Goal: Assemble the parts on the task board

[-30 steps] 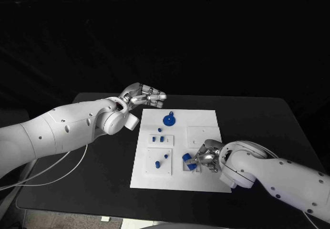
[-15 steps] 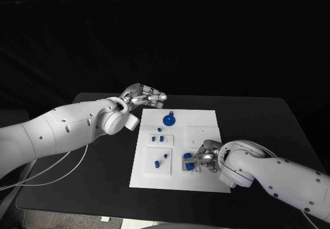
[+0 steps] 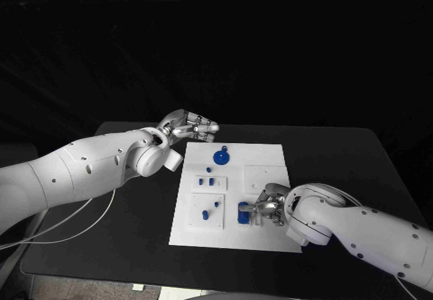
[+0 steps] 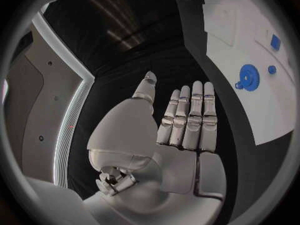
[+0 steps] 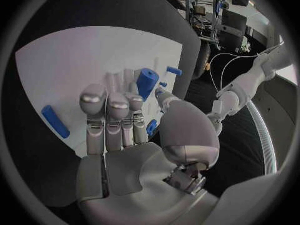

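Left hand: the left hand point(image 3: 188, 126) hovers past the task board's point(image 3: 271, 156) far left corner, fingers straight, slightly apart, holding nothing.
Right hand: the right hand point(image 3: 269, 208) hovers over the board near its right edge, fingers beside a blue cylinder part point(image 3: 243, 212); grip unclear.
Blue gear point(image 3: 221, 156): near the board's far edge.

The table point(image 3: 361, 156) reads matt black, smooth, no sheen on it. On it the board point(image 3: 271, 156), flat white and matt, looking like plastic. The gear point(image 3: 222, 156) and the cylinder point(image 5: 147, 81) are blue, plastic-looking, dull rather than shiny. Both arms wear glossy white shells, smooth, catching the light. The left hand point(image 4: 178, 130) shows brushed silver metal, satin finish; the right hand point(image 5: 125, 130) looks the same.
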Robot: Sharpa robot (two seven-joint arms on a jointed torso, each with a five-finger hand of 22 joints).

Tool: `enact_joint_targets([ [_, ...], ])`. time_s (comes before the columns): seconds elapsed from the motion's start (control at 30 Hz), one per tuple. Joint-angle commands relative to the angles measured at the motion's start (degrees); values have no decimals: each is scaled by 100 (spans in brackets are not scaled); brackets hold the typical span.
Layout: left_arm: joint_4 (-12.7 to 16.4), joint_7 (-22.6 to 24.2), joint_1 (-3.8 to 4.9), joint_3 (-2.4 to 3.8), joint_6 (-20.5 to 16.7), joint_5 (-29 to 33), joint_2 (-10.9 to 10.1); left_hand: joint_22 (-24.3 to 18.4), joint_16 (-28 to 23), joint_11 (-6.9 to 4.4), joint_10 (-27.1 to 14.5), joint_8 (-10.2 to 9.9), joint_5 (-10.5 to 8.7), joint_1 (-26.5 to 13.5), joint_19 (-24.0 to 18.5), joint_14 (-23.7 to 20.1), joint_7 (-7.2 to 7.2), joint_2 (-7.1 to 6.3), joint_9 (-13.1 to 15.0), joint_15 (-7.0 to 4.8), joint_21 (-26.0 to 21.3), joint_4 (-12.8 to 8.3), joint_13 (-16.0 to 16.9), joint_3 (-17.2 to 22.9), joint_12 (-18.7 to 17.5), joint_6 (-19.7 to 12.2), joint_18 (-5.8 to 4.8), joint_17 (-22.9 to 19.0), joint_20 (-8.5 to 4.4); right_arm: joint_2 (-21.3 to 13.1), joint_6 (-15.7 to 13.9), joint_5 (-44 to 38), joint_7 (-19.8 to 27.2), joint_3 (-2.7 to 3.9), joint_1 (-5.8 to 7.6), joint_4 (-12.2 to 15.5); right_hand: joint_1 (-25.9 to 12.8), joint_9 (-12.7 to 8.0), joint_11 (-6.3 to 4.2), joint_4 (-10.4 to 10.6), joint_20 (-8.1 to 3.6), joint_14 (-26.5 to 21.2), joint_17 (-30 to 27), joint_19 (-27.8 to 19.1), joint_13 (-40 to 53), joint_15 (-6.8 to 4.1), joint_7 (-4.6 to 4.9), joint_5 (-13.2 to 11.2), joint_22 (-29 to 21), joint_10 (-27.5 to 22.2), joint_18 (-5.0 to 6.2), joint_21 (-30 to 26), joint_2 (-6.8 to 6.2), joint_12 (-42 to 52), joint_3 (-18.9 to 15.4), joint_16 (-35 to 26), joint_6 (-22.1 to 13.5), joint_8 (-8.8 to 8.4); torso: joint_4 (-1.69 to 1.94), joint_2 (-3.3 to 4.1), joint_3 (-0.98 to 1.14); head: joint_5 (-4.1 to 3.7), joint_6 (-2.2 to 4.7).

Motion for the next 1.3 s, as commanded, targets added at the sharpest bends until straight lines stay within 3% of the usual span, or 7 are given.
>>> enact_joint_targets([
  [0.03, 0, 16, 4, 4, 68, -17, 18, -5, -33, 8, -39, -3, 31, -11, 0, -53, -2, -24, 6, 3, 39, 13, 6, 10, 33, -30, -22, 4, 32, 8, 134, -42, 84, -6, -6, 14, 19, 11, 2, 138, 2, 43, 5, 285, -8, 5, 32, -120, 575, 56, -32, 37, -114, -21, -11, 12, 3, -20, 0, 1, -1, 3, -7],
  [0.27, -13, 10, 4, 4, 63, -18, 23, -5, -33, 8, -39, -3, 31, -11, 0, -53, -2, -24, 6, 3, 39, 13, 6, 10, 33, -30, -22, 4, 32, -11, 147, -42, 111, -6, -6, 16, 111, 24, 3, 318, 1, 46, 20, 283, -8, 4, 35, -179, 575, 58, -31, 39, -190, -24, -91, 13, -1, -19, 2, 0, -1, 6, -20],
  [0.67, -16, -3, 4, 4, 56, -18, 15, -16, -34, 7, -38, -1, 32, -10, 1, -53, 0, -18, 7, 3, 46, 15, 6, 10, 34, -40, -21, 5, 32, -168, -117, -345, 497, -6, -7, 60, 376, 23, 4, -21, -19, 35, -29, 277, 15, -16, 48, -128, 550, 37, -4, -59, -186, -6, -71, -57, -24, -20, 4, 2, 5, 17, -25],
  [0.77, -18, -6, 4, 4, 52, -18, 8, -16, -34, 7, -38, -1, 32, -10, 1, -53, 0, -18, 7, 3, 46, 15, 6, 10, 34, -40, -21, 5, 32, -224, -140, -394, 675, -6, -7, 93, 499, 19, 2, -89, -12, 42, -24, 286, 25, -11, 44, 117, 558, 40, -1, -45, -115, 10, -363, -57, -19, -21, 0, 1, 6, 22, -30],
  [0.93, -29, -10, 3, 4, 50, -18, 2, -16, -34, 7, -38, -1, 32, -10, 1, -53, 0, -18, 7, 3, 46, 15, 6, 10, 34, -40, -21, 5, 32, -329, -146, -294, 1052, -4, -8, 190, 619, 23, 4, -172, -14, 51, 31, 296, 73, -14, 47, 197, 577, 62, -5, 20, -184, 87, -470, -4, -2, -20, -5, 1, 5, 22, -18],
  [1.13, -35, -21, 3, 3, 52, -18, 4, -26, -34, 8, -35, -3, 31, -17, 2, -50, 6, -6, 6, 3, 53, 13, 6, 2, 34, -60, -21, 6, 31, -406, -30, -2, 1276, -1, -10, 264, 802, 59, 2, -366, -10, 47, 120, 286, 173, -9, 37, 592, 590, 61, -8, 91, -31, 218, -1122, 51, 29, -22, -5, 0, 5, 18, -26],
  [1.3, -37, -30, 3, 3, 49, -18, 3, -29, -33, 10, -38, -3, 31, -22, 2, -49, 11, -6, 6, 3, 54, 15, 6, -2, 34, -80, -21, 6, 31, -430, 155, 56, 1295, 0, -19, 284, 945, 237, -24, -491, -16, 51, 154, 276, 203, -19, -9, 592, 595, 65, -22, 122, -23, 245, -1203, 63, 144, -9, -12, 1, 0, 16, -23],
])
